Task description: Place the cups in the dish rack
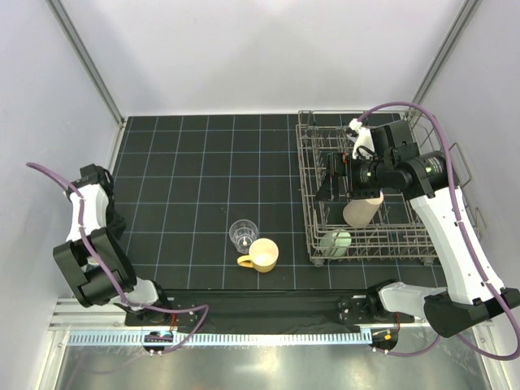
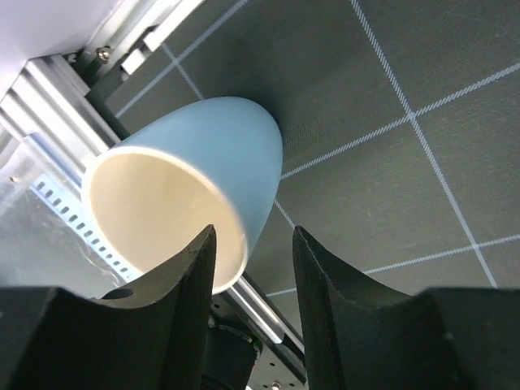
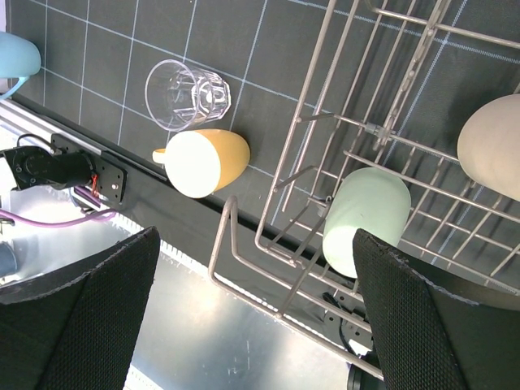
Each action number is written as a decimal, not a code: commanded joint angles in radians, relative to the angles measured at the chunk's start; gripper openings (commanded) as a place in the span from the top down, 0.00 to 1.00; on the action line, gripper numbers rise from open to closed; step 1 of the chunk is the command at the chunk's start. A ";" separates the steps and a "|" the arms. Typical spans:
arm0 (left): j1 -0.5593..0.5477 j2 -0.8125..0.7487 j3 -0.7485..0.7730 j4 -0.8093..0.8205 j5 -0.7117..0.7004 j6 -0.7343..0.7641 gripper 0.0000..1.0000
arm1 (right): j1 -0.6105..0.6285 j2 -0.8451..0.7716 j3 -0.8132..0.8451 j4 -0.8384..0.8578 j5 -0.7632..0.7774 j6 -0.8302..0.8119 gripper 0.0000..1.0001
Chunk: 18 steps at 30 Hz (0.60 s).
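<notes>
Your left gripper (image 2: pixel 253 237) is closing on the light blue cup (image 2: pixel 211 154) at its rim. Your right gripper (image 3: pixel 256 244) hangs wide open over the dish rack (image 1: pixel 307 195), which holds the tan tumbler (image 1: pixel 361 210) and the pale green cup (image 1: pixel 335 242). The yellow mug (image 1: pixel 262 254) and the clear glass (image 1: pixel 243 233) sit just beside each other on the black grid mat (image 1: pixel 179 179).

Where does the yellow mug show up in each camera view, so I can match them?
Top external: yellow mug sits low in the middle of the picture, on the dark mat.
Left wrist: not in it; only the light blue cup shows there.
Right wrist: yellow mug is left of centre, upper half.
Shared landmark: the clear glass, close beside the mug in the top external and right wrist views.
</notes>
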 commanded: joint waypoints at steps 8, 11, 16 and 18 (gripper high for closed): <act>0.012 0.085 -0.039 0.092 0.031 -0.004 0.74 | 0.006 -0.009 0.011 0.023 0.021 -0.005 0.00; 0.012 0.087 -0.041 0.097 0.033 -0.008 0.85 | 0.006 -0.013 0.000 0.025 0.022 -0.002 0.00; 0.012 0.067 -0.036 0.081 0.072 -0.033 1.00 | 0.004 -0.012 0.003 0.028 0.025 0.002 0.00; 0.010 0.038 -0.032 0.078 0.121 -0.045 1.00 | 0.004 -0.009 0.009 0.026 0.022 0.004 0.00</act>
